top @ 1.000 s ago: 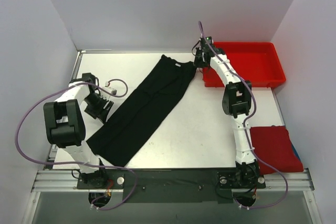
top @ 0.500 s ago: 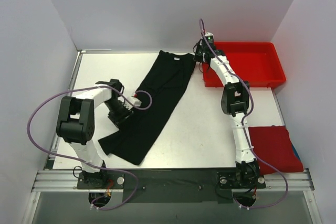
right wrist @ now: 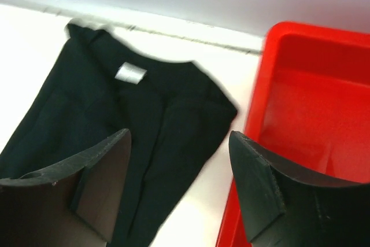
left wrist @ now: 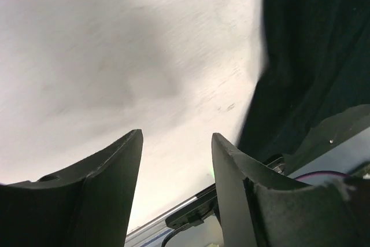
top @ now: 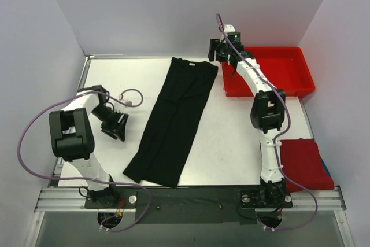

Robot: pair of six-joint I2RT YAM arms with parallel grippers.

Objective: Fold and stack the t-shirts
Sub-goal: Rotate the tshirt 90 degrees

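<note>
Red tray beside black t-shirt — left tool, right tool both parted, empty.

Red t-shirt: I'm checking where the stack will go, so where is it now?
In the top view the red t-shirt lies at the table's near right corner, just right of the right arm's base, nearer than the red tray.

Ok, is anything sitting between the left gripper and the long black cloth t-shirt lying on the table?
Nothing visible does. Only a strip of bare white table separates the left gripper, its jaws open and empty, from the left edge of the long black cloth t-shirt.
</note>
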